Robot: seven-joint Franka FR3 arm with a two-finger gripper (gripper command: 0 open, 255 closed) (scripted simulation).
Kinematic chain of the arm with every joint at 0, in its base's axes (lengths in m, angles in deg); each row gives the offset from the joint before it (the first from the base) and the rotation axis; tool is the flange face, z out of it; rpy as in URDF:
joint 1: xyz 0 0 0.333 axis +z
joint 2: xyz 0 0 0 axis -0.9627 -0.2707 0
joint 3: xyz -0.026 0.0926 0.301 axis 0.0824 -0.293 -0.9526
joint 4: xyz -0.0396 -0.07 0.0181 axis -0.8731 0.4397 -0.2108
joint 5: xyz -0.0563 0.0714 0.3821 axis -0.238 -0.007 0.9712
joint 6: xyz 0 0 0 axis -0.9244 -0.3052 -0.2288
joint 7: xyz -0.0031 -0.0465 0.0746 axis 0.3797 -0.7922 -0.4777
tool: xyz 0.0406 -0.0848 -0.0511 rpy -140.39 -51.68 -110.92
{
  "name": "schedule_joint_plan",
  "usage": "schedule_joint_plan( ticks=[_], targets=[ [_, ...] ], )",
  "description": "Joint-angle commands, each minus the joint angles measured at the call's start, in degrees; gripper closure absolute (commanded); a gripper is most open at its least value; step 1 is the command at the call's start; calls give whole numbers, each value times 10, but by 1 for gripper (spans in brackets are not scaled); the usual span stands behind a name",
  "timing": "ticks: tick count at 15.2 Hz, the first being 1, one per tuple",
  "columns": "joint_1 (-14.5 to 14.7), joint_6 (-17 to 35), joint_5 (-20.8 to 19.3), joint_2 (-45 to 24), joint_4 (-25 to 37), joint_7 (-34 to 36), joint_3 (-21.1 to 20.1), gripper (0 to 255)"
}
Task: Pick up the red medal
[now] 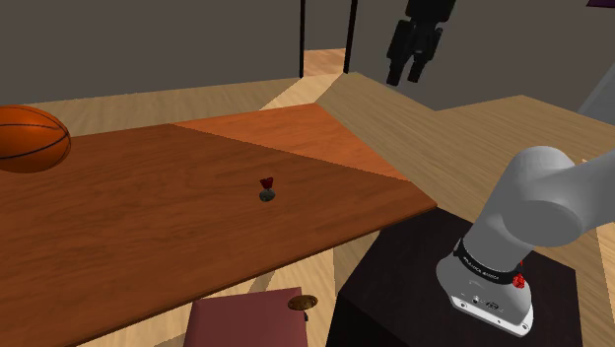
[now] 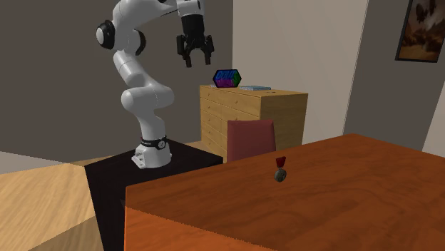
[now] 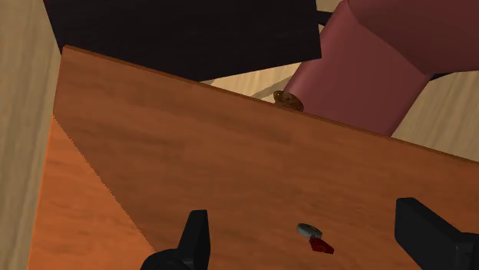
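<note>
Our all-black two-finger gripper hangs high over the table, pointing down, fingers wide apart and holding nothing. The white arm rises from the black stand and folds over at its top. We see the small red-ribboned medal with a grey disc standing on the reddish-brown wooden table, well below the gripper. An orange basketball rests well apart from it. A dark red chair stands at the table's edge, before a light wooden dresser with closed drawers.

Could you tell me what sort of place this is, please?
Likely a room in a home: a wooden table, a red chair, a chest of drawers and a framed picture.
</note>
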Motion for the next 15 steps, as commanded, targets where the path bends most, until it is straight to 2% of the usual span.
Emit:
schedule_joint_plan(
  ticks=[1,8,15],
  targets=[
    [0,0,0,0,0,0,0,0],
    [3,135,11,-80,-47,31,-43,0],
    [4,264,9,-196,-54,67,-84,0]
  ],
)
